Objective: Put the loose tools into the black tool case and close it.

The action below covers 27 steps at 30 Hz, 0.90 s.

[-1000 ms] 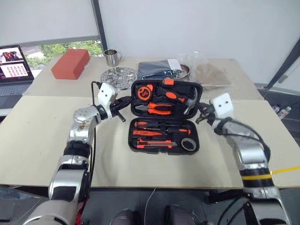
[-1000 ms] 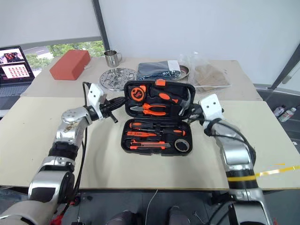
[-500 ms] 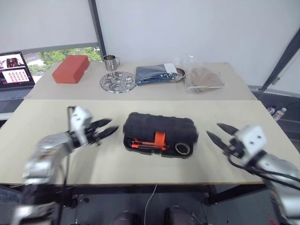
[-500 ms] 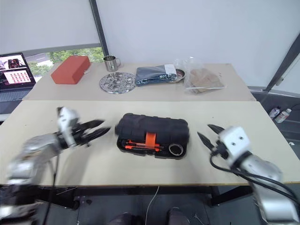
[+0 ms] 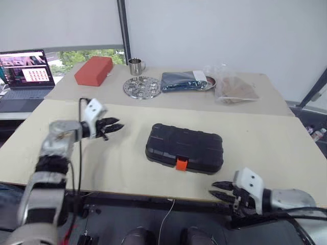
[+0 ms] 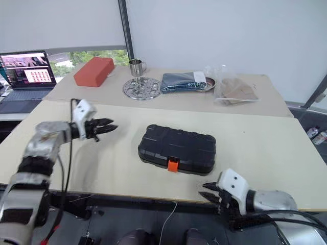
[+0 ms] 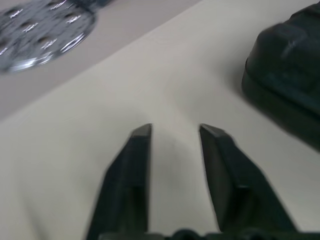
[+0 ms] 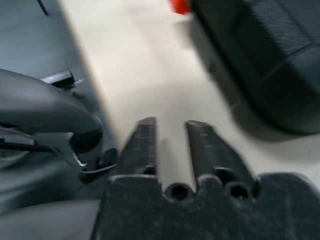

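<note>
The black tool case [image 5: 185,147] lies shut in the middle of the table, lid down, its orange latch [image 5: 181,164] facing the front edge. The loose tools are hidden. My left gripper [image 5: 116,126] hovers over the table to the left of the case, pointing at it, its fingers [image 7: 140,150] a little apart with nothing between them. My right gripper [image 5: 214,188] is low at the table's front edge, in front of the case's right end, its fingers [image 8: 145,135] nearly together and empty. The case's corner [image 7: 285,75] shows in the left wrist view, and the latch [image 8: 179,6] in the right wrist view.
Along the back of the table stand a red box [image 5: 94,70], a metal mug [image 5: 135,66], a round perforated metal plate [image 5: 142,87], a dark folded bag [image 5: 183,80] and a clear plastic bag [image 5: 232,88]. A laptop [image 5: 25,69] sits at the far left.
The case's lid came down from open to fully shut. Both grippers left the case: the left drew off to the left, the right pulled back to the front edge. The camera shifted too.
</note>
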Each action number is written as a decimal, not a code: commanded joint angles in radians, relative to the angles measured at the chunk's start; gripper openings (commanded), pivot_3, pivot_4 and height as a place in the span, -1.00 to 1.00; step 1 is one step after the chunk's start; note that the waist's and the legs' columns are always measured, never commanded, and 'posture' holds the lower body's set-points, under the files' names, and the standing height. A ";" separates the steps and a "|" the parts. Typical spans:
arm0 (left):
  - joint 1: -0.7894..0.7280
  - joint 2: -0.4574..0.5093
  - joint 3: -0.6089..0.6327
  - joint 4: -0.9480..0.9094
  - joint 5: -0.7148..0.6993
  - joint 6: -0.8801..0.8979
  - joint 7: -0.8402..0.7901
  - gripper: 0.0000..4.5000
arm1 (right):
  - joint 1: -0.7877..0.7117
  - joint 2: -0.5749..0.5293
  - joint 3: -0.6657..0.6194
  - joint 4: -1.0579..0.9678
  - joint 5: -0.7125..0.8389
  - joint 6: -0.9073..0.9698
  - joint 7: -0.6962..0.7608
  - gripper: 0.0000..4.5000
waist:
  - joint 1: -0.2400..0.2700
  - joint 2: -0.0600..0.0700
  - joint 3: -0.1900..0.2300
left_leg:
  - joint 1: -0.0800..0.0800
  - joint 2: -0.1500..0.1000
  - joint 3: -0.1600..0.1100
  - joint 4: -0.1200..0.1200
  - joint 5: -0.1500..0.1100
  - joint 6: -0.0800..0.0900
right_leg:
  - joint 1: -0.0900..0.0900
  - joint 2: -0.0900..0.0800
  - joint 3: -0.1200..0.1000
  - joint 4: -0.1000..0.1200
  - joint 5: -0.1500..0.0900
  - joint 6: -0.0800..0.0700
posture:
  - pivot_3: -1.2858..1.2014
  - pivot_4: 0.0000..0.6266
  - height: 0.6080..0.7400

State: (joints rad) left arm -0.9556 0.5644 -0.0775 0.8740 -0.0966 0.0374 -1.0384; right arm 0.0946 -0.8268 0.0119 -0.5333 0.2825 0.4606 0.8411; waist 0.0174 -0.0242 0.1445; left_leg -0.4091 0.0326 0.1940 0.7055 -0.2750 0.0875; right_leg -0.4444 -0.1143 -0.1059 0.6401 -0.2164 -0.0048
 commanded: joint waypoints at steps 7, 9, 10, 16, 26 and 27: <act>-0.197 -0.158 -0.089 0.332 0.154 -0.291 -0.086 -0.97 | -0.250 0.002 0.073 0.148 -0.063 0.019 0.015 -1.00 | -0.026 -0.002 0.002 | 0.000 0.000 -0.001 -0.005 0.000 -0.001 | 0.000 0.003 -0.003 -0.002 -0.006 0.002 | 0.03 -0.52 0.94; -0.193 -0.167 -0.106 0.341 0.164 -0.289 -0.197 -0.97 | -0.264 -0.002 0.042 0.195 -0.078 0.014 -0.009 -1.00 | -0.030 -0.004 0.003 | 0.001 0.001 -0.001 -0.003 0.000 -0.001 | 0.001 0.002 -0.003 -0.001 -0.006 0.002 | 0.03 -0.52 0.94; -0.183 -0.169 -0.108 0.331 0.153 -0.278 -0.290 -0.97 | -0.263 -0.010 0.019 0.222 -0.082 0.005 -0.016 -1.00 | -0.030 -0.004 0.002 | 0.001 0.001 -0.002 -0.002 0.000 -0.001 | 0.001 0.001 -0.003 0.000 -0.006 0.003 | 0.03 -0.52 0.94; -0.118 -0.125 -0.064 0.201 0.077 -0.211 -0.518 -0.97 | -0.204 -0.010 -0.087 0.236 -0.065 0.007 -0.047 -1.00 | -0.027 -0.004 0.003 | 0.001 0.002 -0.003 0.006 -0.002 0.002 | 0.002 -0.002 -0.002 0.004 -0.006 0.002 | 0.03 -0.52 0.94; -0.099 -0.146 -0.008 -0.264 -0.132 0.354 -0.532 -0.97 | -0.129 0.079 -0.279 -0.103 0.269 0.300 -0.117 -1.00 | -0.027 -0.003 0.003 | -0.002 0.003 -0.011 0.010 -0.003 0.003 | 0.005 -0.001 -0.004 0.006 -0.006 0.002 | 0.03 -0.52 0.94; -0.067 -0.184 -0.056 -0.288 -0.093 0.305 -0.504 -0.97 | -0.144 0.088 -0.249 -0.108 0.269 0.313 -0.130 -1.00 | -0.025 -0.003 0.002 | 0.000 0.002 -0.012 0.010 -0.003 0.003 | 0.007 -0.001 -0.003 0.005 -0.006 0.002 | 0.03 -0.52 0.94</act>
State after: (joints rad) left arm -1.0732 0.4215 -0.0667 0.6536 -0.2106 0.3567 -1.5739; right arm -0.0312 -0.7473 -0.2343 -0.5981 0.5162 0.7345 0.7420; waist -0.0076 -0.0270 0.1470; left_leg -0.4085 0.0346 0.1819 0.7152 -0.2782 0.0911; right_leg -0.4371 -0.1160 -0.1087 0.6452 -0.2221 -0.0022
